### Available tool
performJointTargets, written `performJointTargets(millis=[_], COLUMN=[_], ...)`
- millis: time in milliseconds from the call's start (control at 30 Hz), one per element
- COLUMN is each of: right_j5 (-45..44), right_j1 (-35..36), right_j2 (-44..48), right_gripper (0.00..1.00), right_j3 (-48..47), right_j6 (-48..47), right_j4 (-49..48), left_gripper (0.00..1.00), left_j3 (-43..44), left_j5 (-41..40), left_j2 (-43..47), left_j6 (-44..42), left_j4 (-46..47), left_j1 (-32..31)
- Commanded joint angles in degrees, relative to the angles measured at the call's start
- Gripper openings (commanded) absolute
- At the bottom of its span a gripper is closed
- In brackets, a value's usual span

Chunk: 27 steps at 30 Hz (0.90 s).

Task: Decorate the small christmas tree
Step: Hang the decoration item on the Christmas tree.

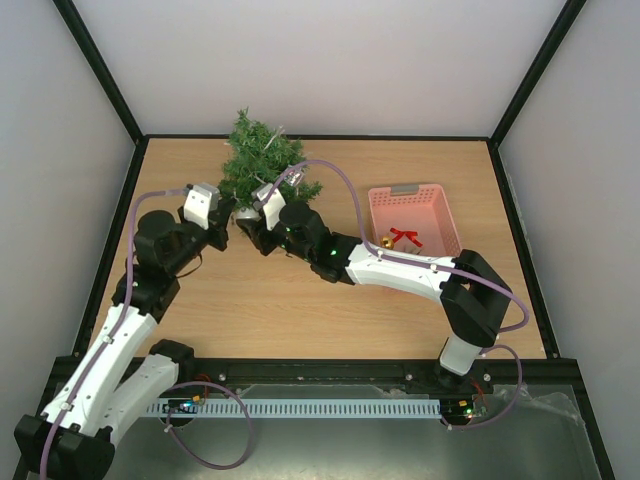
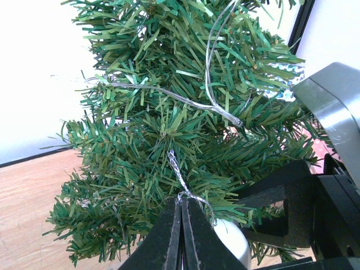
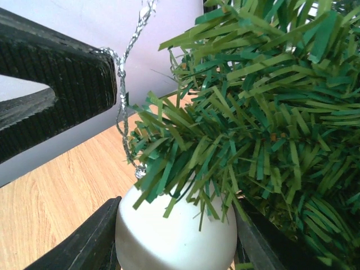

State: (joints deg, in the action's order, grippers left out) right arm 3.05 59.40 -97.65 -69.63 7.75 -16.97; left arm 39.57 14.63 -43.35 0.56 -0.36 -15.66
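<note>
Both reach toward the tree (image 1: 262,160): left gripper (image 2: 181,203) pinching thread (image 2: 175,165), right gripper (image 3: 171,247) clasping bauble (image 3: 174,228).

Left claw (image 1: 231,211) and right claw (image 1: 251,217) seemingly touch the small christmas tree (image 1: 258,155).

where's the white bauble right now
In the right wrist view the white bauble sits in the right gripper, tucked under a low branch of the small christmas tree.
</note>
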Motion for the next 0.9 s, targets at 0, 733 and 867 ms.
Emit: performJointTargets(millis=[0, 733, 867], right_j5=[1.43, -0.78, -1.47], right_j1=[0.38, 0.38, 0.41], right_j2=[-0.23, 0.81, 0.56], right_gripper=[0.4, 0.4, 0.4], right_j3=[-1.24, 1.16, 0.97], right_j6=[0.31, 1.1, 1.14], right_j4=[-0.53, -2.54, -2.42], left_gripper=[0.03, 0.02, 0.02], left_j3=[-0.05, -0.53, -0.46], left_j5=[1.08, 1.38, 1.28], left_j2=[1.21, 0.16, -0.7], left_j6=[0.58, 0.1, -0.13], left_j4=[0.55, 1.9, 2.12], left_j1=[0.45, 0.45, 0.45])
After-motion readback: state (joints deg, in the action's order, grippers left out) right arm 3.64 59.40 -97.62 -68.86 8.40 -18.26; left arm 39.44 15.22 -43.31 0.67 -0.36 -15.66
